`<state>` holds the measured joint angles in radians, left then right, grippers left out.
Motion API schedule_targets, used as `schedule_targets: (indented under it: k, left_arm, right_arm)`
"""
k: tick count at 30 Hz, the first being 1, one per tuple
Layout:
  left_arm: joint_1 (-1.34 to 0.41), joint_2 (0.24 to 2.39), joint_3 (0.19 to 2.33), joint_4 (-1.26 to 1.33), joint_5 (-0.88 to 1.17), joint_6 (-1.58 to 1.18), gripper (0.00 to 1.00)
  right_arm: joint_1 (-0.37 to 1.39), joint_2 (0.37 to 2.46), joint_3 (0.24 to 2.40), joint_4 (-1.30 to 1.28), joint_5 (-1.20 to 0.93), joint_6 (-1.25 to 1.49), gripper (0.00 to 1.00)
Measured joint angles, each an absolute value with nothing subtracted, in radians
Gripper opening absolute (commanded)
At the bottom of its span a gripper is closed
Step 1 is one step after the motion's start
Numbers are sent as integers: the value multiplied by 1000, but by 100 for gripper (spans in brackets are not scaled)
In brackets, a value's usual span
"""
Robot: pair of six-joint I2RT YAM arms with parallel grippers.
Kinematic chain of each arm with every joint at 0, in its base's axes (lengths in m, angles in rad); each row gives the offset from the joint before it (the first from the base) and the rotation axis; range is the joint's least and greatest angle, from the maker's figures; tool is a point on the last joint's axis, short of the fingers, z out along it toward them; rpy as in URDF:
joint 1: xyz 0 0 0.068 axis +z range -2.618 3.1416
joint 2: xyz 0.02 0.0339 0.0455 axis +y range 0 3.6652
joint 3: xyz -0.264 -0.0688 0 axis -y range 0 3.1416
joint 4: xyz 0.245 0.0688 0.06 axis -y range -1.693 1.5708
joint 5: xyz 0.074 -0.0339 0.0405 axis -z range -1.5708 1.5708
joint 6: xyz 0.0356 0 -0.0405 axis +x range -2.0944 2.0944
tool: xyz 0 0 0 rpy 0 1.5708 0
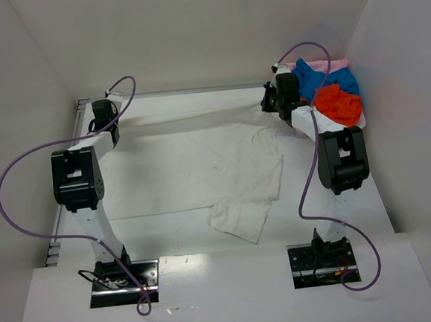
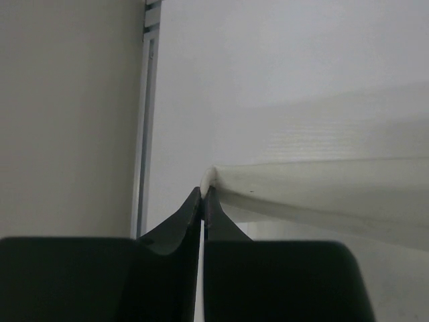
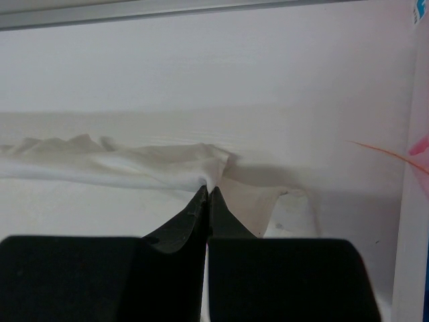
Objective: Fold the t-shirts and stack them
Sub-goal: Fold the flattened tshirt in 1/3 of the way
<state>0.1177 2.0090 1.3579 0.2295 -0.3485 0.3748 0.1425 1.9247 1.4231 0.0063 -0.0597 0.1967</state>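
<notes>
— Off-white t-shirt (image 1: 201, 169): where does it lie?

— Spread flat across the middle of the table (image 1: 339, 218). Its far edge is drawn into a line running left to right along the table's far edge. The body falls away toward the near edge, and one sleeve (image 1: 239, 220) trails nearest the arm bases.

— And the tools?

— One at each end of that line. The left gripper (image 2: 203, 191) has its jaws pressed together on the cloth's corner near the far left corner. The right gripper (image 3: 206, 190) is pinched the same way on the other end, where the fabric (image 3: 134, 164) bunches into small ridges.

— So which arm is nearer?

— Neither, since each already has its own end. What matters is that the held edge runs crosswise and the rest of the shirt lies on the base side of both grippers. I judge that a fold would bring that edge toward the near edge, both arms moving level.

— Anything in the way?

— The shirt's own body looks free. In the far right corner, just beside the right gripper (image 1: 269, 101), lie the blue t-shirt (image 1: 332, 79), the orange-red t-shirt (image 1: 338, 105) and a pink t-shirt (image 1: 298, 66). They are heaped unfolded, close enough to snag. The right arm's purple cable (image 1: 307, 183) hangs just right of the cloth.
</notes>
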Motion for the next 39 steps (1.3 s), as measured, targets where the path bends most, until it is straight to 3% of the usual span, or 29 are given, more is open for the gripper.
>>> schedule_targets:
  k: [15,39]
  left_arm:
    - [129,1835,1172,269,-283,360,0]
    - [136,1700,1036,-38,-257,121,0]
  right_arm:
    - [142,1876,1295,22,-52,227,0]
    - [141,1710,1005,67,-49,370,0]
